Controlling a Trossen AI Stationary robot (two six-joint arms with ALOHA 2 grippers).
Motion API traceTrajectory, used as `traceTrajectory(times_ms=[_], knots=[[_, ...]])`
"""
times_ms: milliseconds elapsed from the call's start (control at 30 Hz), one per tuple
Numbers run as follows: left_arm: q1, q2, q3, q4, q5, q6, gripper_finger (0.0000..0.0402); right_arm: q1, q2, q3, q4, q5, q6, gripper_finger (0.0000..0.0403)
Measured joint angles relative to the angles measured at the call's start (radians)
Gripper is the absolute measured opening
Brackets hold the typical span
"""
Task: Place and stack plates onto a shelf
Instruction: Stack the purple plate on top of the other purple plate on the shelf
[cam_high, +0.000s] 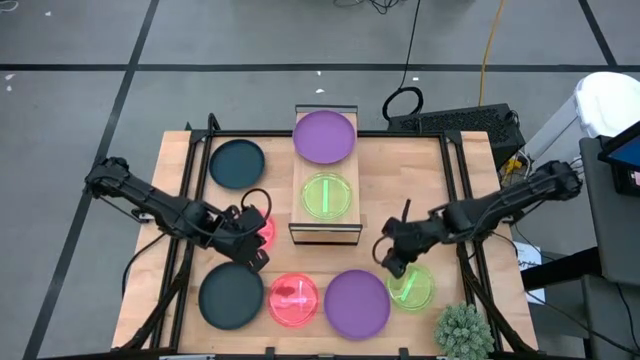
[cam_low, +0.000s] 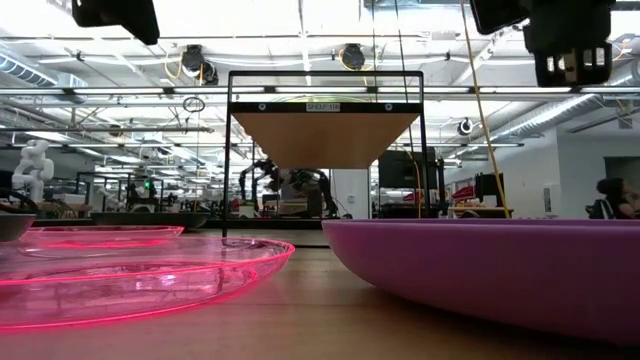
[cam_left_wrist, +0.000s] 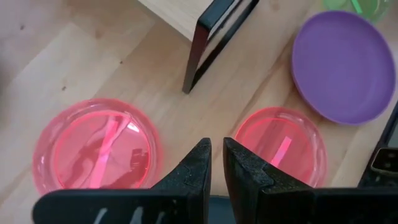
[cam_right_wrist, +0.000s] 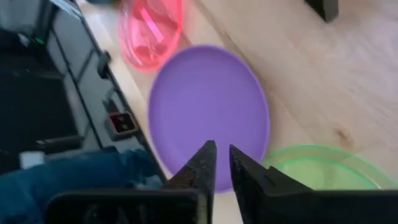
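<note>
Seen from above, the shelf (cam_high: 326, 228) stands mid-table with a purple plate (cam_high: 324, 137) and a green plate (cam_high: 329, 196) lying on its wood top. On the table lie two dark plates (cam_high: 237, 164) (cam_high: 231, 296), a pink plate (cam_high: 293, 300), a second pink plate (cam_high: 265, 232) partly under the left arm, a purple plate (cam_high: 357, 303) and a green plate (cam_high: 414, 289). My left gripper (cam_left_wrist: 217, 144) hovers shut above the table between the two pink plates. My right gripper (cam_right_wrist: 222, 148) hovers shut over the near purple plate's (cam_right_wrist: 208, 112) edge, beside the green plate (cam_right_wrist: 323, 165).
A green potted plant (cam_high: 463, 330) sits at the table's near right corner. Black frame rails (cam_high: 190, 190) run along both sides of the table. The shelf's black leg (cam_left_wrist: 199, 56) stands just beyond the left gripper. Bare wood shows right of the shelf (cam_high: 410, 180).
</note>
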Motion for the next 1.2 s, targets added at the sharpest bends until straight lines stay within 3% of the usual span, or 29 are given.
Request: traceTrajectory(times_ms=[267,500,667,833,967,1200], knots=[[-0.027,0.0,0.0,0.006,0.0,-0.134,0.0047,0.035,0.117,-0.016,0.046,0.0,-0.134,0.0108],[-0.047,0.001,0.0,0.015,0.005,-0.237,0.0047,0.057,0.189,-0.133,0.281,0.017,-0.281,0.0149],[-0.077,0.001,-0.001,0.103,0.021,-0.331,0.0047,0.087,0.19,-0.24,0.413,0.125,-0.394,0.0155],[-0.115,0.018,-0.001,0.278,0.019,-0.382,0.0047,0.092,0.19,-0.34,0.551,0.132,-0.481,0.0155],[-0.142,0.043,-0.001,0.406,-0.009,-0.383,0.0047,0.089,0.191,-0.417,0.662,0.131,-0.47,0.0155],[-0.154,0.095,-0.001,0.454,-0.025,-0.389,0.0047,0.09,0.191,-0.465,0.812,0.128,-0.421,0.0155]])
